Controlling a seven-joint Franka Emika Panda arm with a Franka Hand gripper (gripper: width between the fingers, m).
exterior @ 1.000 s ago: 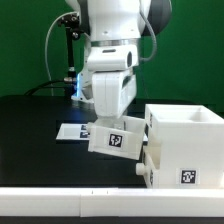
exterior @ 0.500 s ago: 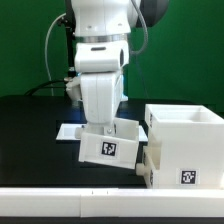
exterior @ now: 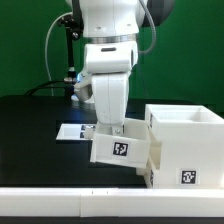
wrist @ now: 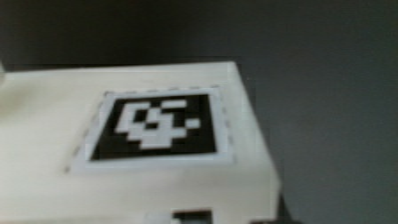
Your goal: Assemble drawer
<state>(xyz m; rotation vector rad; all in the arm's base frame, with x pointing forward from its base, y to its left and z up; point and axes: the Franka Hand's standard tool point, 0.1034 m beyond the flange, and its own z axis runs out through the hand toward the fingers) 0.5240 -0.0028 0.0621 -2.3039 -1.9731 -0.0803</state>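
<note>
My gripper (exterior: 112,129) is shut on a small white drawer tray (exterior: 122,150) with a black-and-white tag on its face. It holds the tray tilted, just above the black table. The tray's right edge is right beside the open side of the large white box casing (exterior: 188,138), at the exterior view's right; I cannot tell whether they touch. In the wrist view the tray's tagged white wall (wrist: 160,125) fills most of the picture. My gripper (wrist: 217,216) shows only as dark bits at the picture's edge.
The marker board (exterior: 72,132) lies flat on the black table behind the tray, partly hidden by the arm. The table's white front edge (exterior: 60,202) runs along the near side. A black stand and cables (exterior: 62,50) rise at the back left.
The arm swung the tray to the exterior view's left, then back right. The tray now sits closer to the casing and a little higher.
</note>
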